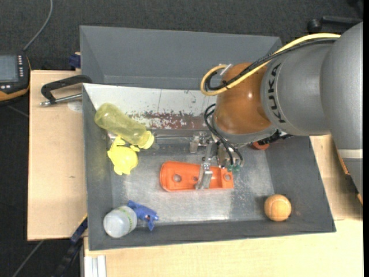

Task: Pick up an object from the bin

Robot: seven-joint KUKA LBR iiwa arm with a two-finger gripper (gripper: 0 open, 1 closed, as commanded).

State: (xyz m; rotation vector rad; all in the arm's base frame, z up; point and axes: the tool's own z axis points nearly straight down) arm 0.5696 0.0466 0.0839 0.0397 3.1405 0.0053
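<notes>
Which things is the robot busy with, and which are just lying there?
Busy with:
- pincer, down over the orange piece
- orange piece, flat, mid-bin
- bin

Just lying there:
- yellow-green bottle, back left
- yellow lump, beside it
- white bottle, front left
- wooden ball, front right

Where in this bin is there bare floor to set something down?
Bare floor lies along the front wall between the white bottle and the brown ball, and at the right behind that ball. The left side is crowded: yellowish bottle, yellow lump. The claw hangs over the central orange piece.
</notes>
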